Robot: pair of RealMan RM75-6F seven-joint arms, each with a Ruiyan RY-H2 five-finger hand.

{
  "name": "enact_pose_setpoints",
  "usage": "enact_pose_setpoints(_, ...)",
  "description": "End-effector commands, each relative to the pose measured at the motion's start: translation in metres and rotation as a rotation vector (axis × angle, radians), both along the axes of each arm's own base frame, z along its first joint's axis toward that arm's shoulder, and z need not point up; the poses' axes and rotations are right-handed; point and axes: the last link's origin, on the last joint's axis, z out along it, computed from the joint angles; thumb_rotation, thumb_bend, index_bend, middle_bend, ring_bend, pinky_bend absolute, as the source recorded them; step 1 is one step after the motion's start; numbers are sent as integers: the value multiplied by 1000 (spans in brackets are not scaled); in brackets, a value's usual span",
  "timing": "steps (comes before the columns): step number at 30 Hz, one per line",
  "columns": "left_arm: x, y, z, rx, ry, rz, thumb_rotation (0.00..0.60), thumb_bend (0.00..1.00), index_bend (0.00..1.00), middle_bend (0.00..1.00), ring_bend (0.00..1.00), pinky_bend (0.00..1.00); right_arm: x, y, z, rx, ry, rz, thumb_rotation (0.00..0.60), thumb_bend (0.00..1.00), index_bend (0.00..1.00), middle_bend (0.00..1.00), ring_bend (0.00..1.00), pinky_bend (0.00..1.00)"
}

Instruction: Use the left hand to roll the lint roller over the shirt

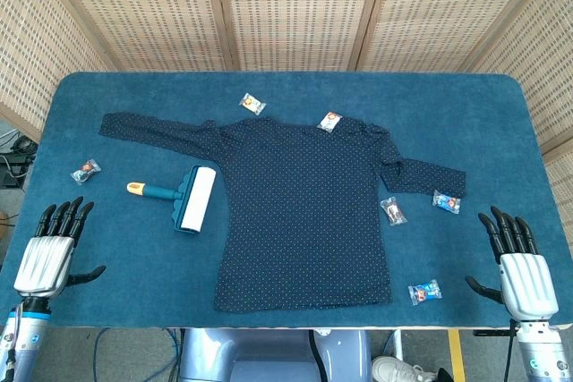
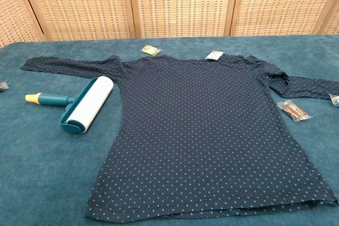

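A dark navy dotted shirt (image 1: 304,212) (image 2: 206,130) lies flat in the middle of the blue table, sleeves spread to both sides. Just left of its body rests the lint roller (image 1: 190,198) (image 2: 85,104), with a white roll, teal frame and a yellow-tipped handle pointing left. My left hand (image 1: 52,252) hovers open above the table's front left corner, well short of the roller, fingers pointing away from me. At the front right corner my right hand (image 1: 517,261) is open too, holding nothing. Neither hand shows in the chest view.
Several small wrapped candies lie around the shirt: one by the collar (image 1: 329,121), one behind it (image 1: 252,104), one at far left (image 1: 86,169), others near the right sleeve (image 1: 393,211) (image 1: 446,201) and front right (image 1: 424,292). Wicker screens stand behind the table.
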Motion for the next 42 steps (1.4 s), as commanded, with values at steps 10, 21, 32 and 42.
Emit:
enact_pose_setpoints(10,-1,0,2,7,-5,3,600,0,0,0,0,0,0,-1,-2,6,-3,4,600,139,0,0,0,0)
enact_pose_setpoints(21,-1,2,2,4,-5,9,600,0,0,0,0,0,-1,-2,-3,6,-1,-3,600,139,0,0,0,0)
enact_pose_setpoints(32,0,1,0,1,1,6,600,0,0,0,0,0,0,0,-2,5,-5,3,600,139,0,0,0,0)
enact_pose_setpoints(42,1,1,-2,-7,6,0,600,0,0,0,0,0,0,0,-3,9,-3,1,600,140,0,0,0,0)
